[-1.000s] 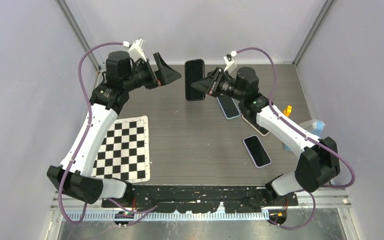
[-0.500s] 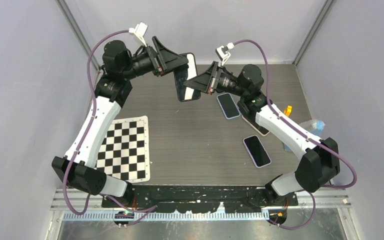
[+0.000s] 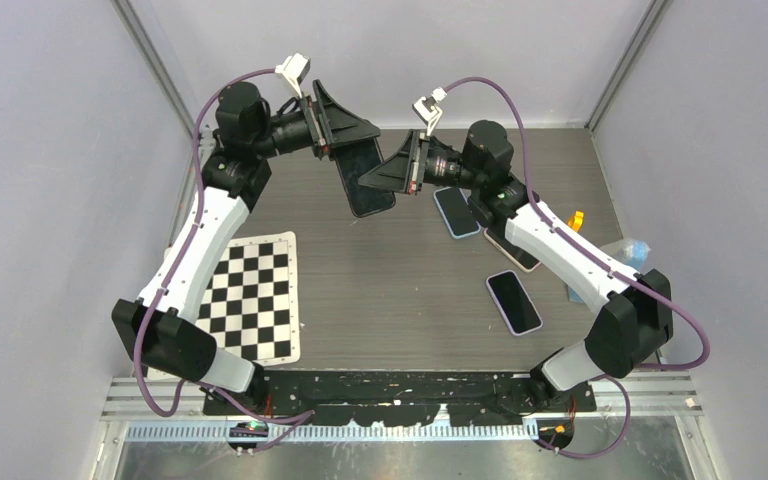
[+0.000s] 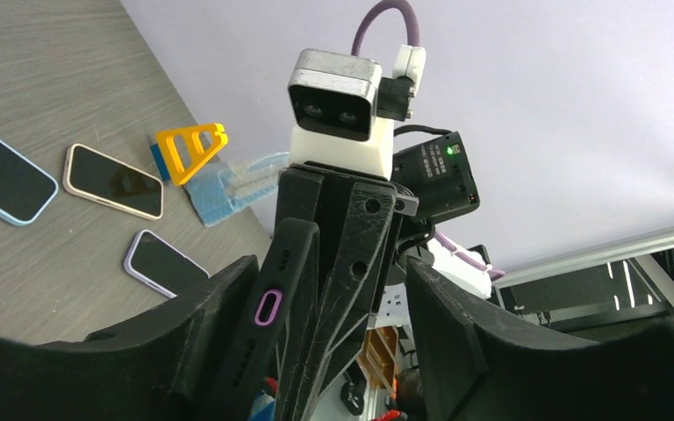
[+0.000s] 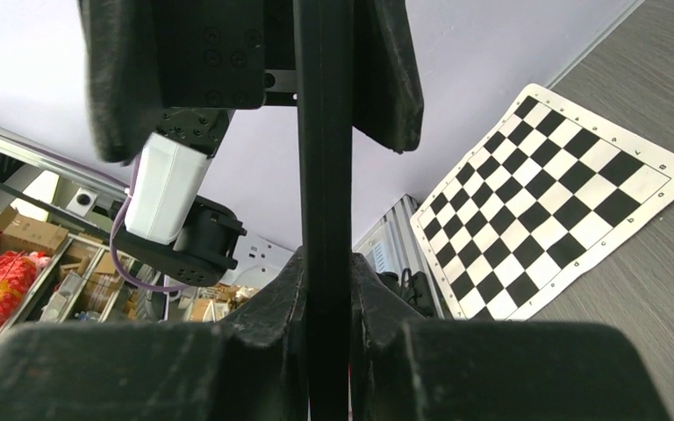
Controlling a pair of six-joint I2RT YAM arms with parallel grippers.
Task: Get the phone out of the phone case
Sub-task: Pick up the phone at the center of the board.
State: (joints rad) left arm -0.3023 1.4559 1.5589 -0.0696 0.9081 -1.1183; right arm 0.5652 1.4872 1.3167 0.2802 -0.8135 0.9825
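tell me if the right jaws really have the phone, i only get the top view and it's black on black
Observer: Yes. The right wrist view shows the right jaws pressed on both faces of the cased phone, seen edge-on.
Operator: and the left jaws, clamped too
Observer: No. In the left wrist view their fingers straddle the phone, and background shows through a gap beside one finger.
Operator: which edge faces the left arm
Observer: The one with a purple-ringed opening.
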